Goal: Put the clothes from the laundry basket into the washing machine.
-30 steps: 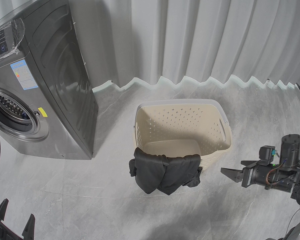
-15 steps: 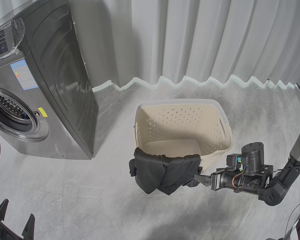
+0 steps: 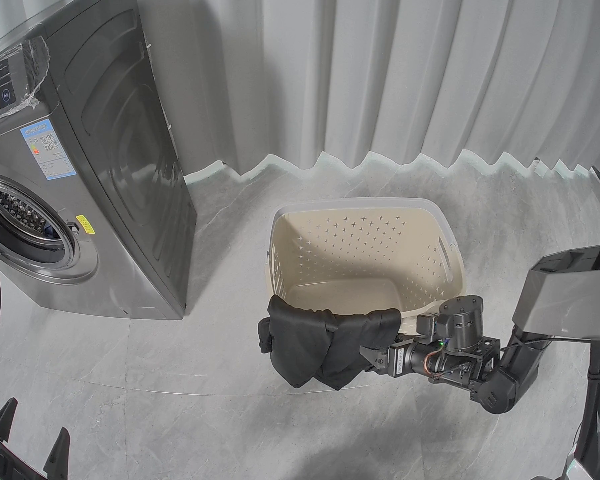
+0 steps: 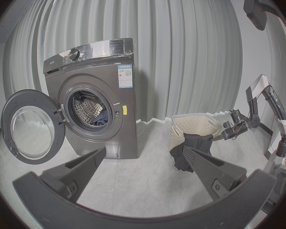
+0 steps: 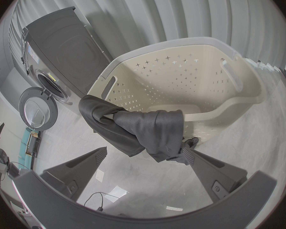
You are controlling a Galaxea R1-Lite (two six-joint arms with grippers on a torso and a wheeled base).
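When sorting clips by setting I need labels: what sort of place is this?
Probably a staged laundry corner: an open washing machine, a laundry basket with a dark garment over its rim, curtains behind.

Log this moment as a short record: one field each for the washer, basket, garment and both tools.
washer: door open, dark cloth inside
basket: upright, to the washer's right
garment: dark, draped over the basket's near rim, hanging outside
right tool: open, at the garment's lower right edge
left tool: open, low, far from the basket
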